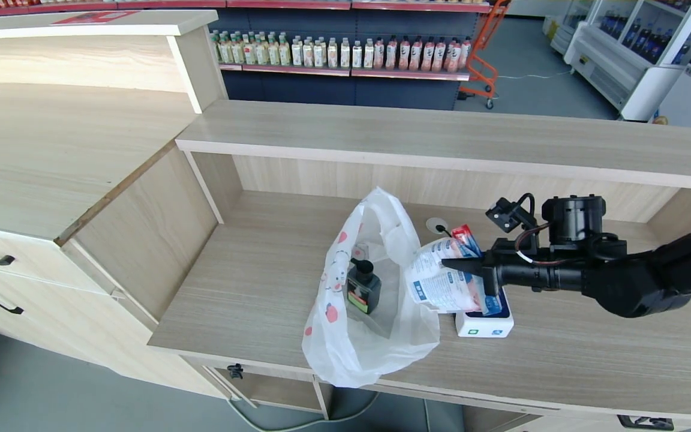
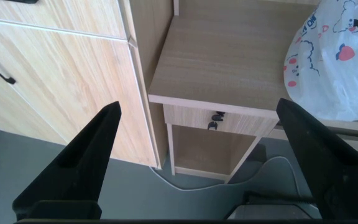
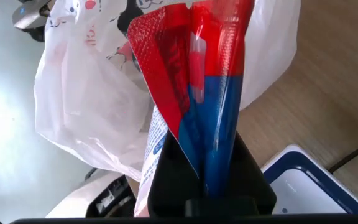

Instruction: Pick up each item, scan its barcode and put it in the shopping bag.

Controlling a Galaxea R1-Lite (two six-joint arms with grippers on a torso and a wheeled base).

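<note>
The pouch [image 1: 441, 282], white and blue with a red top edge, is in my right gripper [image 1: 456, 264], whose jaws are clamped on its upper part. In my right wrist view the red and blue seam stands up from between the two fingers. I hold the pouch over the scanner [image 1: 483, 324], a small white box with a blue top that lies flat on the wooden counter [image 1: 249, 288]. The pouch covers much of the scanner's top, and I cannot tell whether the two touch. The pouch's left side is just beside the shopping bag [image 1: 369, 336], against its plastic.

The shopping bag is thin and white, printed with red and pink cartoon figures. It sits on the counter to the left of the scanner with its mouth open and its handles standing up. A black pump bottle [image 1: 362, 288] stands upright inside it, with a green and red label facing me.

My left gripper [image 2: 199, 118] is held up higher than the counter, out past its front edge, well apart from the bag, above the grey floor [image 2: 61, 155]. Its jaws are wide apart and hold nothing. Past them I see pale drawer fronts [image 2: 55, 68] with black handles, and a cable [image 2: 185, 183] lying on the floor under the counter.
</note>
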